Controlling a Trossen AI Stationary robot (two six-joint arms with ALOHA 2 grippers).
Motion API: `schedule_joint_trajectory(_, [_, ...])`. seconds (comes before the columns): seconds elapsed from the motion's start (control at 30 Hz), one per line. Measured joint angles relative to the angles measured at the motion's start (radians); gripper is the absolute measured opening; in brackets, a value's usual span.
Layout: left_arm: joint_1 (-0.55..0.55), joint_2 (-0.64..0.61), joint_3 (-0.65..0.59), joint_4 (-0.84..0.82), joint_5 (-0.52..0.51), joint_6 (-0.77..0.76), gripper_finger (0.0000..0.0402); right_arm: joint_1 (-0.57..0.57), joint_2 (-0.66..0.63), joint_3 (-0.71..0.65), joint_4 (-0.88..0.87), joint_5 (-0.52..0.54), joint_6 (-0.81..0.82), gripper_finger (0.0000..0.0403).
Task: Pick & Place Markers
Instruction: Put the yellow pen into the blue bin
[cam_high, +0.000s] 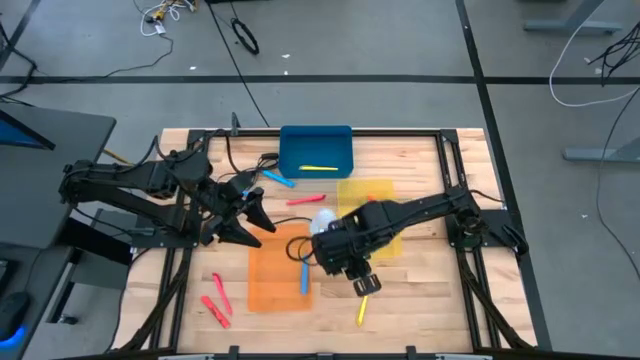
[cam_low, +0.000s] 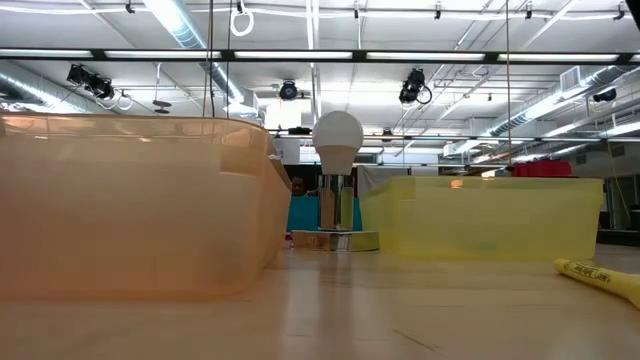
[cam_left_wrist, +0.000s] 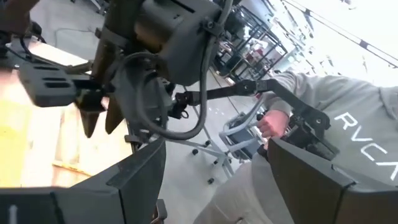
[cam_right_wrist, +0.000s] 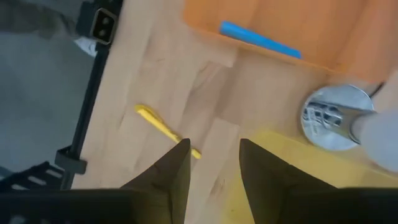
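We are looking down on a wooden table (cam_high: 420, 300) framed by black rails. Our right gripper (cam_right_wrist: 213, 163) is hovering above the bare wood near the front edge, just in front of the yellow tray (cam_high: 372, 190) and beside the orange tray (cam_high: 272, 270). Its two dark fingers (cam_right_wrist: 171, 168) are standing a little apart with nothing between them. Beyond their tips, a yellow marker (cam_right_wrist: 166, 130) is lying on the wood, slanted, clear of both trays; in the high view it shows just in front of the gripper (cam_high: 362, 309), and in the low view it is lying at the right (cam_low: 600, 277).

Our left gripper (cam_high: 255, 222) is waiting near the left edge, raised and pointing toward the middle of the table; its fingers (cam_left_wrist: 134, 180) are spread wide and are holding nothing. Through its wrist view we are seeing a person in a grey sweatshirt (cam_left_wrist: 348, 124) beyond the table.

A light blue marker (cam_high: 304, 279) is lying inside the orange tray, and a second yellow marker (cam_high: 320, 168) is lying inside the blue tray (cam_high: 316, 150) at the back edge. Another light blue marker (cam_high: 279, 178) is resting just beside the blue tray's left front corner, and a red marker (cam_high: 305, 200) is lying between the blue and orange trays. Two more red markers (cam_high: 217, 303) are scattered near the front left corner. A white ball on a metal stand (cam_low: 338, 180) is standing between the orange and yellow trays.
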Motion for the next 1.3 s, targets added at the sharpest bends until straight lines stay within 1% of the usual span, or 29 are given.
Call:
schedule_joint_trajectory(0.23, [0.000,-0.006,0.000,-0.017,0.001,0.000,0.0286,0.073,0.000,0.000,0.000,0.001,-0.083,0.0136])
schedule_joint_trajectory(0.33, [0.000,-0.006,0.000,-0.034,-0.017,0.002,0.0286,0.104,0.000,0.000,0.000,0.000,-0.124,0.0136])
schedule_joint_trajectory(0.8, [0.000,-0.006,0.000,-0.035,-0.022,0.001,0.0286,0.223,0.000,0.000,0.001,0.002,-0.395,0.0136])
schedule_joint_trajectory(1.0, [0.000,-0.006,0.000,-0.035,-0.022,0.002,0.0286,0.232,0.000,0.000,0.001,0.004,-0.403,0.0136])
schedule_joint_trajectory(1.13, [0.000,-0.005,0.000,-0.034,-0.022,0.002,0.0286,0.232,0.000,0.000,0.001,0.038,-0.407,0.0136])
schedule_joint_trajectory(1.3, [0.000,-0.005,0.000,-0.034,-0.022,0.002,0.0286,0.232,0.000,-0.004,0.003,0.043,-0.427,0.0136])
